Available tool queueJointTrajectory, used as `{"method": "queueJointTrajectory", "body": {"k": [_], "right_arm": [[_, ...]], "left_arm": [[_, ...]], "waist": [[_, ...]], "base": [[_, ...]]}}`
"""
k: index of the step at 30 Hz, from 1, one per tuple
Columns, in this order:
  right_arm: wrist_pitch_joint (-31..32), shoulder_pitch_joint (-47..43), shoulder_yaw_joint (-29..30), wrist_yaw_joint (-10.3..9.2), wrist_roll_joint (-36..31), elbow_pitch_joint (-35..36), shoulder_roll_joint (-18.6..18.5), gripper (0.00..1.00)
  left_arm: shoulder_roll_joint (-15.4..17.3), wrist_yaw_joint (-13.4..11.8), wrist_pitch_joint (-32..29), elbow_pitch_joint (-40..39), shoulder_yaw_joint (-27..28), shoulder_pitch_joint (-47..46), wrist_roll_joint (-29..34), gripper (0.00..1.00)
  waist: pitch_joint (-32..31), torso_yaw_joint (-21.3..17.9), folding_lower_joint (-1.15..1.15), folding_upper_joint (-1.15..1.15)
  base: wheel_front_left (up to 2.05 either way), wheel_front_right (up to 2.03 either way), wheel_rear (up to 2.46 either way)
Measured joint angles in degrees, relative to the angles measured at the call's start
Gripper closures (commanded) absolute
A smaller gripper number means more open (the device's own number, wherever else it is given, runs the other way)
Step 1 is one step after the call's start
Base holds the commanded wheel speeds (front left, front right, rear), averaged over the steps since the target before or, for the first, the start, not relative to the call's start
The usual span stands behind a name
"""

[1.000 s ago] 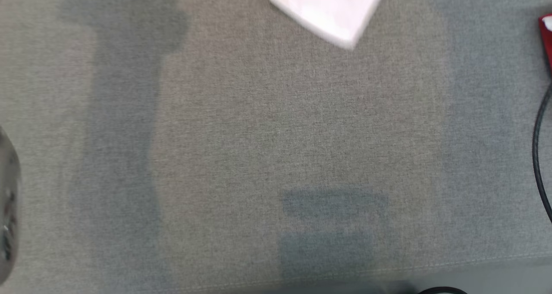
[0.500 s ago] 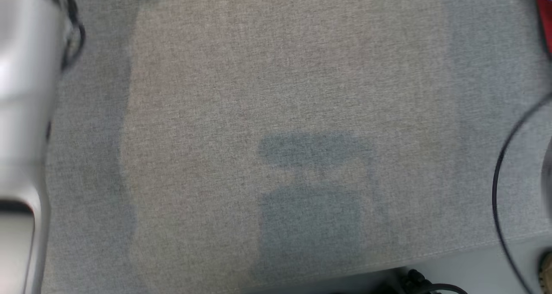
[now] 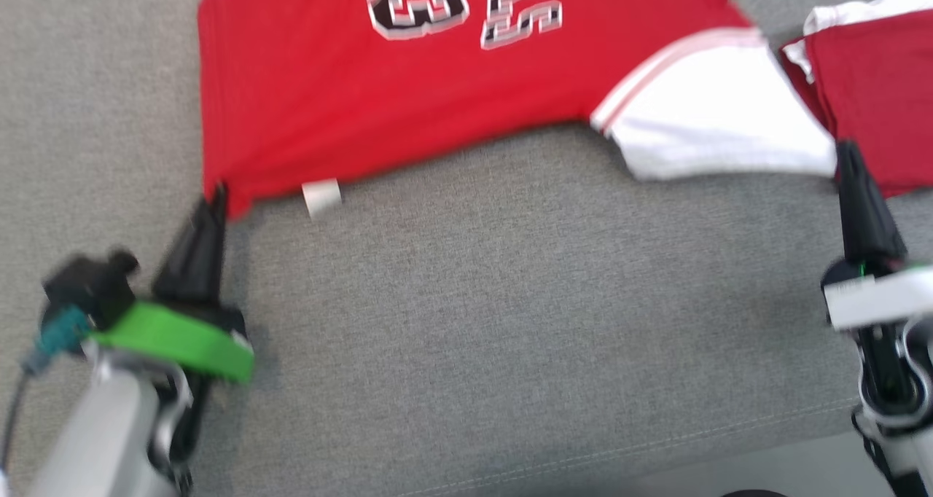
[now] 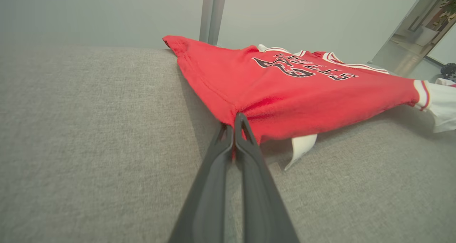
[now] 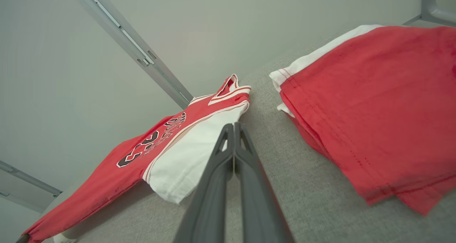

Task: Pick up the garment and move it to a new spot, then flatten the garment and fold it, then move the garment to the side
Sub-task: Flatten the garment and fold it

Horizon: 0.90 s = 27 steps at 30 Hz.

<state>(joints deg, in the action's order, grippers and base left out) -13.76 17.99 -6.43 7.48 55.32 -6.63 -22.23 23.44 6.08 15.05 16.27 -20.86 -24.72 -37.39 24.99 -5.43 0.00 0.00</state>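
I held the near corner of the red shirt (image 3: 408,96) pinched in the left claw (image 3: 216,200), the shirt spread across the cushion (image 3: 510,300). The right claw (image 3: 847,154), pressed together on the end of the white sleeve (image 3: 714,125), sat beside another red garment (image 3: 882,96).

The jersey (image 3: 408,111) is red with a white sleeve (image 3: 718,129) and black-and-white lettering (image 3: 417,3); the woven fabric surface (image 3: 510,322) is grey.

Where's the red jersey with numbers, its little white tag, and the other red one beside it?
red jersey (image 3: 306,96), head view, on its plain red body.
white tag (image 3: 321,197), head view, middle of the tag at the hem.
other red garment (image 3: 882,96), head view, on its red top layer.
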Motion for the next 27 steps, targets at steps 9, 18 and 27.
{"method": "queueJointTrajectory", "body": {"k": [9, 18, 27], "right_arm": [[2.9, -23.6, 6.7, 0.01, 2.7, 6.8, 3.3, 1.0], [9.2, -21.6, 9.0, 0.0, 2.0, 14.5, 4.8, 1.0], [17.2, -0.1, 9.9, 0.0, -2.7, 1.9, 5.8, 1.0]], "left_arm": [[-2.2, -7.4, -0.8, -10.9, -2.3, 24.9, -2.2, 1.0], [-1.0, -14.4, -9.7, -22.5, -1.4, 28.9, -4.9, 1.0], [0.4, -18.5, -24.6, -19.4, -2.5, 10.9, -3.6, 1.0]], "waist": [[-7.4, 0.2, 0.0, 0.0], [-7.1, -0.5, 0.0, 0.0], [-6.6, 1.0, 0.0, 0.0]], "base": [[0.0, 0.0, 0.0], [0.0, 0.0, 0.0], [0.0, 0.0, 0.0]]}}
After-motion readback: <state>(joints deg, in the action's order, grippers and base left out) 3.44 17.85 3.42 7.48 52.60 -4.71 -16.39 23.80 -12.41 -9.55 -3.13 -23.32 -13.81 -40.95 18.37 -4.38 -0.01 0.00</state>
